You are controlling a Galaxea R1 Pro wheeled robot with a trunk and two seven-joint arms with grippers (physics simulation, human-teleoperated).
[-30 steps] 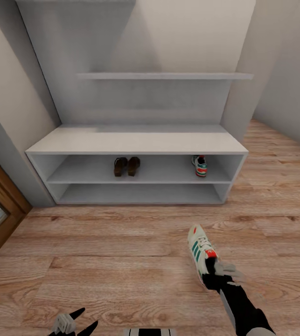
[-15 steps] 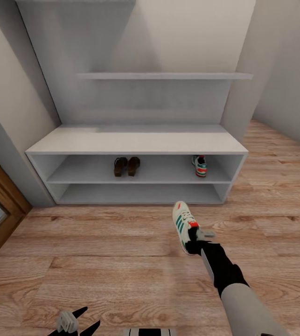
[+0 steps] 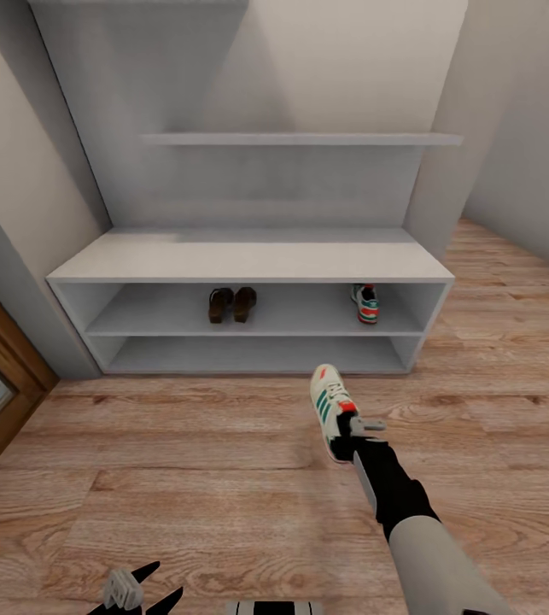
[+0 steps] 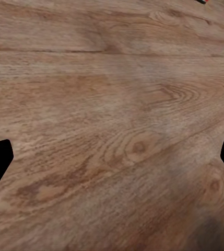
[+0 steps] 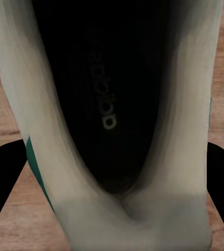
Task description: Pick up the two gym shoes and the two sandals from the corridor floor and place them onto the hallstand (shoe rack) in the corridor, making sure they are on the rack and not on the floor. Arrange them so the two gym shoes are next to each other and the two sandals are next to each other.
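The hallstand (image 3: 248, 265) stands where it did, the view unshifted. The right arm has stretched further forward since a second ago, carrying one gym shoe (image 3: 331, 408) from low right up close to the hallstand's front, above the corridor floor (image 3: 180, 478). The right claw (image 3: 348, 434) pinches that shoe at the heel; it is white with green stripes and a red tab, its dark insole showing in the right wrist view. On the upper open shelf sit two sandals (image 3: 231, 304) side by side and, well apart, the other gym shoe (image 3: 365, 302). The left claw (image 3: 137, 589) is spread, low over the floor.
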